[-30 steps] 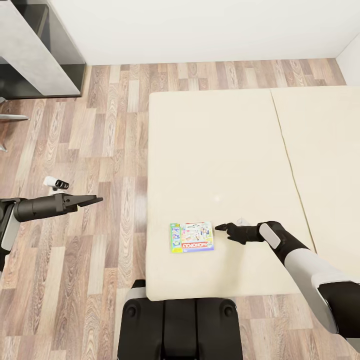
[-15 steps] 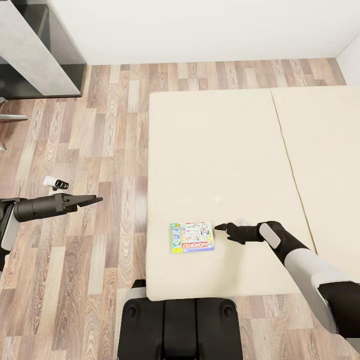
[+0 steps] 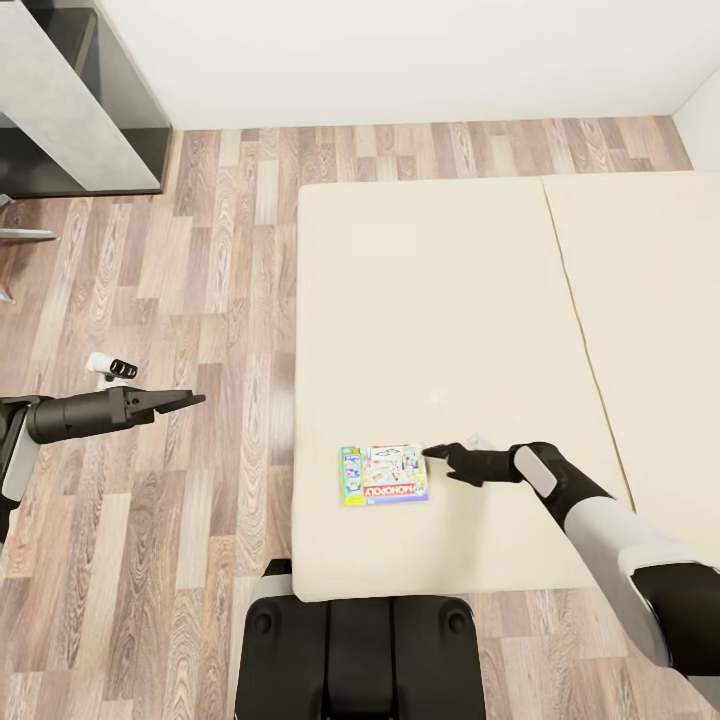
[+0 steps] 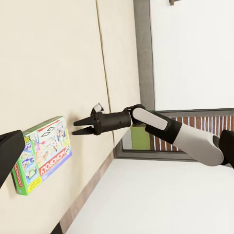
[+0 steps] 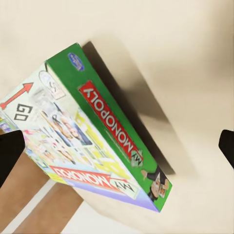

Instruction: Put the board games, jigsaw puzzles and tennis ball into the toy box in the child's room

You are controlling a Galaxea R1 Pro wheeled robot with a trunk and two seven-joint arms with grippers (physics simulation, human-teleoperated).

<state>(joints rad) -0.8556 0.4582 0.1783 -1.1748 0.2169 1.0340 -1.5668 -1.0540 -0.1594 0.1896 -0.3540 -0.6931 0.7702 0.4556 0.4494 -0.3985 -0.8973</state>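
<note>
**Right arm lined up on the Monopoly box**

From the head camera, the flat white-green-blue printed cardboard board game [image 3: 384, 474] lay face up near the close edge of the plain beige mattress of the bed [image 3: 440, 300], easy reach from where the robot stood. The black right gripper [image 3: 437, 455] hovered just beside the box's far right corner, not touching as far as I could tell. The black left gripper [image 3: 190, 401] hung out over the wood-plank floor [image 3: 200, 250], fingers spread wide apart and empty, probably parked out of the way.

Left wrist cam showed the right gripper [image 4: 80, 126] from the side: fingers parted with a modest gap, nothing between them, aimed at the box [image 4: 41, 153].

Right wrist cam looked down the box's green edge [image 5: 92, 141], fingertips spread wide to either side, so I'd guess it was set to straddle that edge.
</note>
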